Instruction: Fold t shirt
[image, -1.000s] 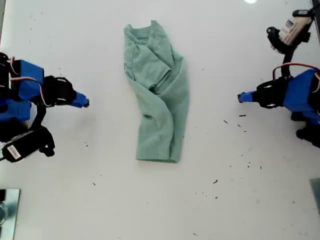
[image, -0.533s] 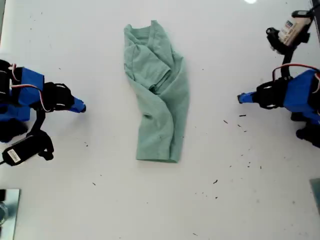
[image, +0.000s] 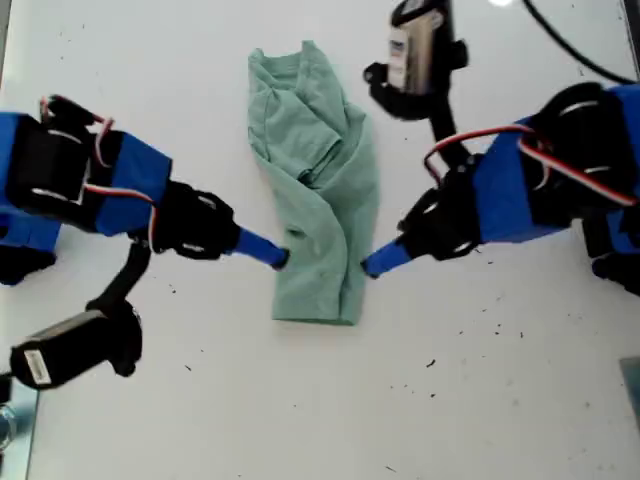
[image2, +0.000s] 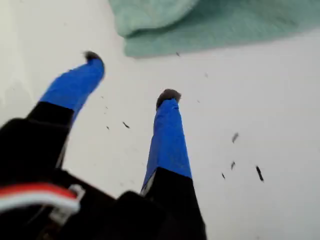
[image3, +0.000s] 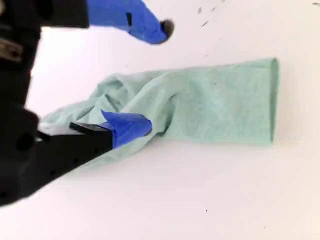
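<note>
The pale mint-green t shirt (image: 315, 190) lies crumpled in a long strip on the white table, neck end far and hem end near in the exterior view. My first gripper (image: 378, 263) comes in from the exterior view's right, its tip at the shirt's edge. In the first wrist view the first gripper (image2: 131, 77) is open over bare table, with the t shirt (image2: 225, 25) just ahead. My second gripper (image: 272, 254) reaches in from the exterior view's left. It stands open (image3: 142, 75), one finger (image3: 127, 127) over the t shirt (image3: 215, 100), holding nothing.
Black specks (image: 485, 250) dot the white table on the exterior view's right. A shiny metal object (image: 15, 420) sits at the exterior view's lower left corner. Both arms' blue and black bodies flank the shirt.
Both arms have swung inward from the table's sides, and their tips now sit at the two edges of the shirt's lower part. The shirt has not moved.
</note>
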